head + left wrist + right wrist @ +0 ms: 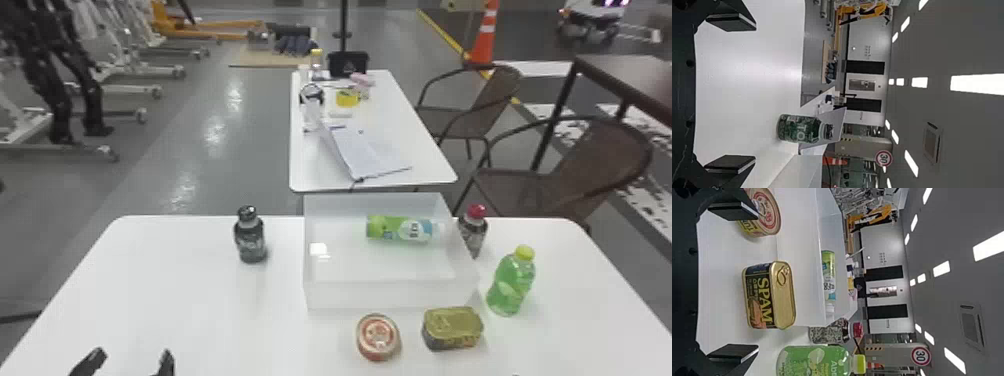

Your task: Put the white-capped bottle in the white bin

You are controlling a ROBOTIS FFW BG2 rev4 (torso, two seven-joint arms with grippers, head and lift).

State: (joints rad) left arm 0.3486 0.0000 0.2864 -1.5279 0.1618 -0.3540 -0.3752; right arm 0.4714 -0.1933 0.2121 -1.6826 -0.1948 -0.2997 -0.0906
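Ahead of both claws, inside the white bin [385, 296], lies the white-capped bottle [400, 229], on its side, its green and blue label showing, its cap toward the bin's right wall. The bottle is within the bin's walls and well apart from either claw.

Left claw [131, 359]: low over the near left of the white table [190, 310], its two flat fingers standing apart. Ahead of it and to its right, a dark bottle [251, 242] with a black cap stands upright, left of the bin.

Right claw [515, 374]: outside the head view. The right wrist view has its two fingers apart. Directly ahead of this claw, beyond the fingertips, sits a rectangular meat tin [452, 327]; ahead and to the left of it, a round can [378, 337]. Both rest in front of the bin. Ahead and to the claw's right stands a green bottle [510, 285] with a yellow cap. Farther ahead, just beside the bin's right wall, a red-capped bottle [473, 235] is upright.

Farthest from the claws, beyond the bin, an open notebook [372, 152] rests on a second table [425, 162].
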